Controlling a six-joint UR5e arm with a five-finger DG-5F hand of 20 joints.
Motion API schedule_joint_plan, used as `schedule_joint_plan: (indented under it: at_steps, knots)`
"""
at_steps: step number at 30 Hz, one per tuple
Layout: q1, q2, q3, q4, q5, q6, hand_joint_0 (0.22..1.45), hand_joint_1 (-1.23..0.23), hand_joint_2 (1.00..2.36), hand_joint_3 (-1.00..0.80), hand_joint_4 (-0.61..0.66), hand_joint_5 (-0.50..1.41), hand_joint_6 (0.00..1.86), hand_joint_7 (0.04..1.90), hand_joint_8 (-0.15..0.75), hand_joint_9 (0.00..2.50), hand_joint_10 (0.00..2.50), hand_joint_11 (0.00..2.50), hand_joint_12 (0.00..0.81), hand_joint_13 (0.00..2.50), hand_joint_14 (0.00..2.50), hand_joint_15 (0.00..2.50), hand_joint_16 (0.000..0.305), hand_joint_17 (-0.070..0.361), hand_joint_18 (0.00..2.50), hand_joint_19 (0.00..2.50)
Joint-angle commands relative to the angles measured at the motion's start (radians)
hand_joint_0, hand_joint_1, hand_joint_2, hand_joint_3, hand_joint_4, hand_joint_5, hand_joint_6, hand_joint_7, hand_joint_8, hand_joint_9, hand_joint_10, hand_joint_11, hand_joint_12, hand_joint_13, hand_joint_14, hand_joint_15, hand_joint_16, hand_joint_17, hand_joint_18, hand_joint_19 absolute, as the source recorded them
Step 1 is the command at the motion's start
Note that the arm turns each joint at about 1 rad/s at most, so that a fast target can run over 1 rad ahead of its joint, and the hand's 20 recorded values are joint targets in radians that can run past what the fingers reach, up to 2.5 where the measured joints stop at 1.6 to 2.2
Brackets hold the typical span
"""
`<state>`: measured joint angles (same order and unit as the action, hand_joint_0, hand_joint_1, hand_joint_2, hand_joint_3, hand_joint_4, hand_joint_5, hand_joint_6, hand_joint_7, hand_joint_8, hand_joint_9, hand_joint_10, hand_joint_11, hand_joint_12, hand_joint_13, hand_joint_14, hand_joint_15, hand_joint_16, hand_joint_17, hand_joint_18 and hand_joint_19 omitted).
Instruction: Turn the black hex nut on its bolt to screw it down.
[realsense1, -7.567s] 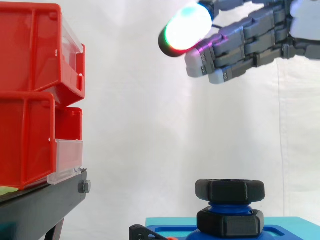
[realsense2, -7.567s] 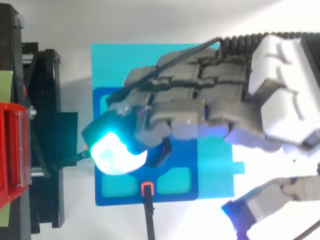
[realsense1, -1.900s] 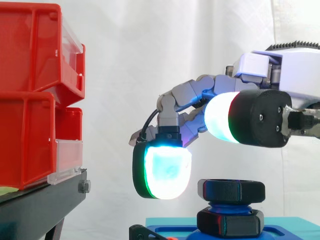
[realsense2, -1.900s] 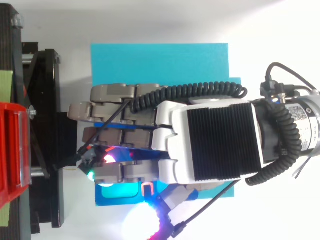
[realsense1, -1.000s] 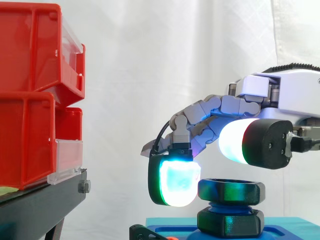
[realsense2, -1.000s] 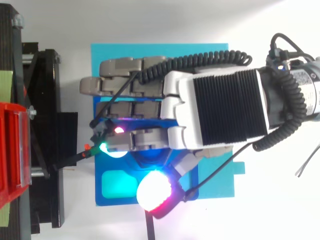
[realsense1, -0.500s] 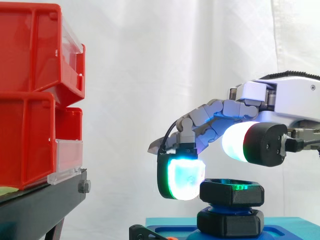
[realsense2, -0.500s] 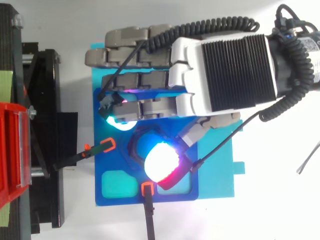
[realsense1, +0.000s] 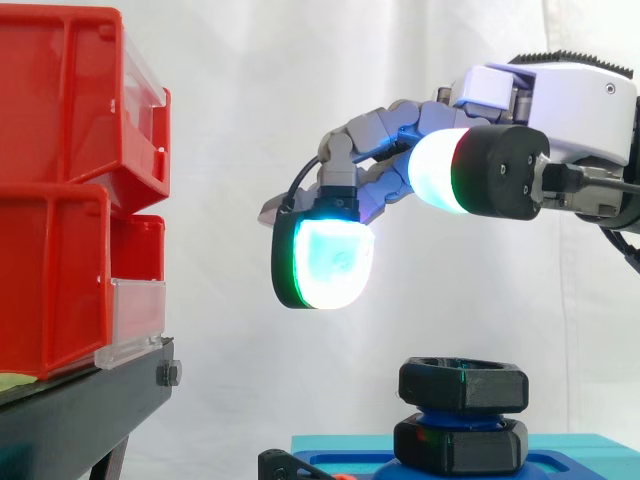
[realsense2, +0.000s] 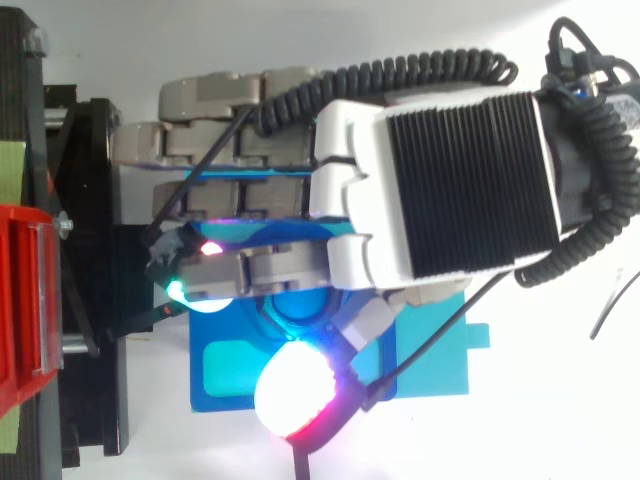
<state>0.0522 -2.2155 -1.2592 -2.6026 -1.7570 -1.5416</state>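
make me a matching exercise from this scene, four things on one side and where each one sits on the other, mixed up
Things:
1. hand
2. black hex nut
3. red bins
4. blue base

Places:
a. stacked on the black stand, at the side view's left
b. at the bottom, under the bolt
c. in the air above the nut, touching nothing
d. on the bolt's thread, above a second nut

Pairs: 1-c, 2-d, 3-a, 4-b
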Motion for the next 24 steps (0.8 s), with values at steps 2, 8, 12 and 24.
schedule_joint_plan:
  at_steps: [2, 8, 12, 24]
  knots:
    - [0.031, 0.000, 0.001, -0.014, 0.037, 0.000, 0.50, -0.16, 1.00, -0.50, 0.14, -0.05, 0.63, 1.08, 0.234, 0.78, 0.01, 0.17, 0.285, 0.49, 0.00, 0.00, 0.045, 0.100, 0.40, 0.21]
    - [0.063, 0.000, 0.000, -0.054, 0.068, 0.000, 0.50, -0.16, 1.00, -0.50, 0.15, -0.05, 0.68, 1.05, 0.240, 0.80, 0.01, 0.18, 0.284, 0.49, 0.00, 0.00, 0.045, 0.100, 0.41, 0.21]
    - [0.080, 0.000, 0.000, -0.080, 0.085, 0.000, 0.50, -0.16, 1.00, -0.50, 0.15, -0.05, 0.69, 1.07, 0.242, 0.80, 0.01, 0.18, 0.284, 0.50, 0.00, 0.00, 0.044, 0.100, 0.41, 0.21]
    - [0.098, -0.001, 0.000, -0.113, 0.083, 0.000, 0.50, -0.17, 1.00, -0.50, 0.14, -0.05, 0.70, 1.07, 0.241, 0.81, 0.01, 0.19, 0.284, 0.50, 0.00, 0.00, 0.044, 0.100, 0.41, 0.20]
